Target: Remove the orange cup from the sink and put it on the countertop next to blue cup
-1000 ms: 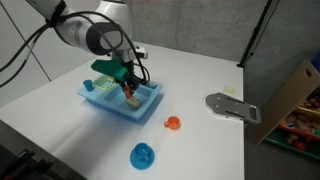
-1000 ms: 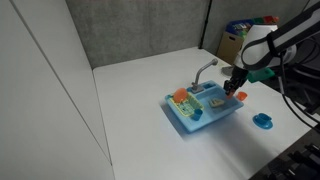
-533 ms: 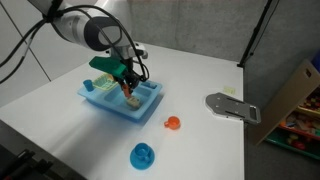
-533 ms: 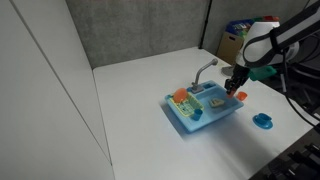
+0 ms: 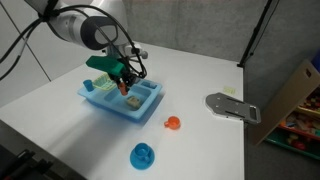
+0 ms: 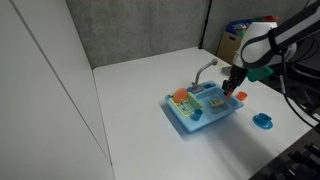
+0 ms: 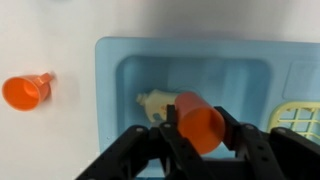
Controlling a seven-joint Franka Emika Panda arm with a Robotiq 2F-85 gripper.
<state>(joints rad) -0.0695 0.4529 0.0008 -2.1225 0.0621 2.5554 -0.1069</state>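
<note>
The orange cup (image 7: 200, 124) is held upright between my gripper's (image 7: 198, 114) black fingers, which are shut on it. It hangs just above the basin of the blue toy sink (image 7: 120, 60). In both exterior views the gripper (image 5: 124, 88) (image 6: 233, 92) is over the sink (image 5: 112, 104) (image 6: 205, 118). The blue cup (image 5: 143, 155) (image 6: 263, 121) stands on the white countertop in front of the sink, well apart from the gripper.
A small orange cup with a handle (image 5: 172, 123) (image 7: 25, 91) lies on the table beside the sink. A cream object (image 7: 152, 102) lies in the basin. The sink has a faucet (image 6: 205, 70). A grey flat device (image 5: 232, 106) and a cardboard box (image 5: 295, 95) are at the side.
The gripper has risen a little with the orange cup and shifted slightly toward the dish rack. Everything else has stayed put.
</note>
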